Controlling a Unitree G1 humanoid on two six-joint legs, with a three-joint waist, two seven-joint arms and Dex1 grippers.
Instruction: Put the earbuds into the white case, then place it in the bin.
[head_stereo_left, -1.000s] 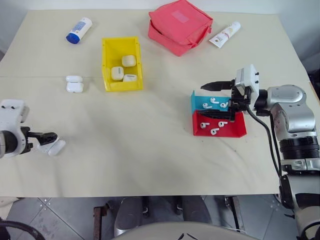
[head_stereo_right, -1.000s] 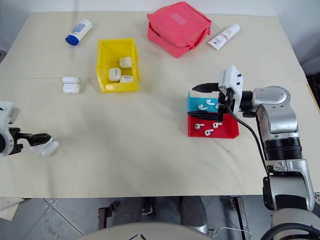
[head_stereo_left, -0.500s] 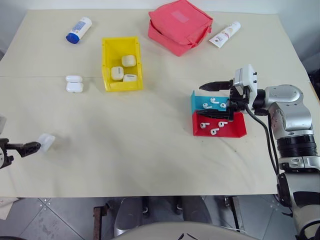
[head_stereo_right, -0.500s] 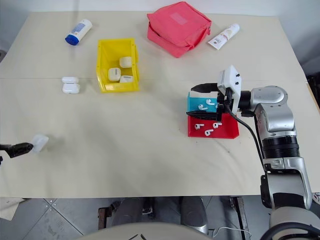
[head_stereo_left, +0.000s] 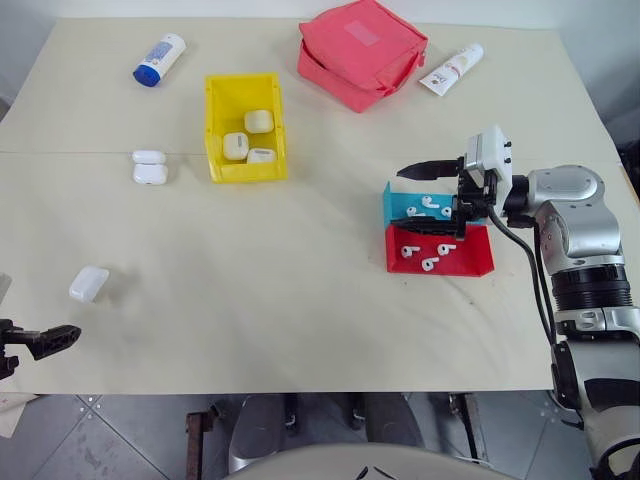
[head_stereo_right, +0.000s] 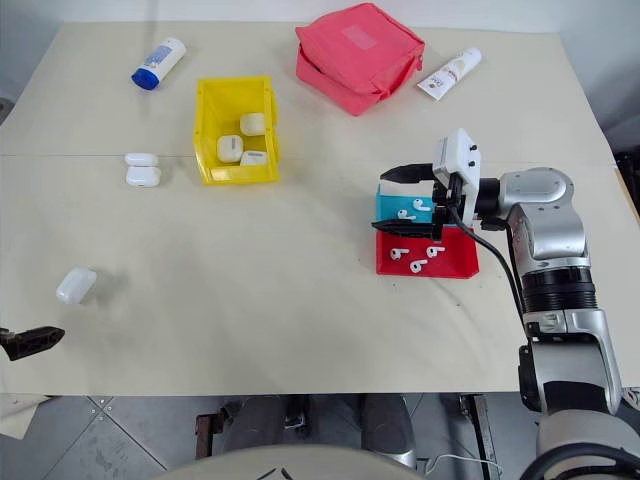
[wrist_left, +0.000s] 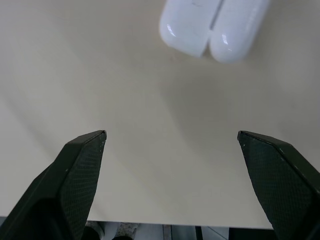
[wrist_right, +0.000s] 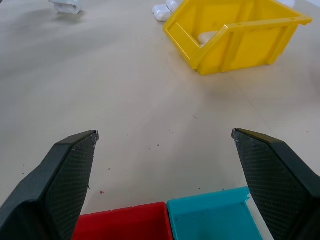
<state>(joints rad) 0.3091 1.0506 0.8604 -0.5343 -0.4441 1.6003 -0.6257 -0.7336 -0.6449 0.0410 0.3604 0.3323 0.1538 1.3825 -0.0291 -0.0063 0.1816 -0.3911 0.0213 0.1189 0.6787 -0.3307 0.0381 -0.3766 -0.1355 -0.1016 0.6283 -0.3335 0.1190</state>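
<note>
A: Where's the case?
B: Lying shut on the table near its left edge, free of both grippers; the left gripper hangs near it at the front-left corner, fingers spread, empty.
A: And the earbuds?
B: In the blue tray and red tray toward the right edge; the right gripper hovers over them, fingers spread; the bin stands well apart, toward the back, with three cases inside.

The case is showing glossy white plastic. The bin is showing smooth yellow plastic. The bench is presenting a matt beige surface. The pouch is looking like red cloth.
</note>
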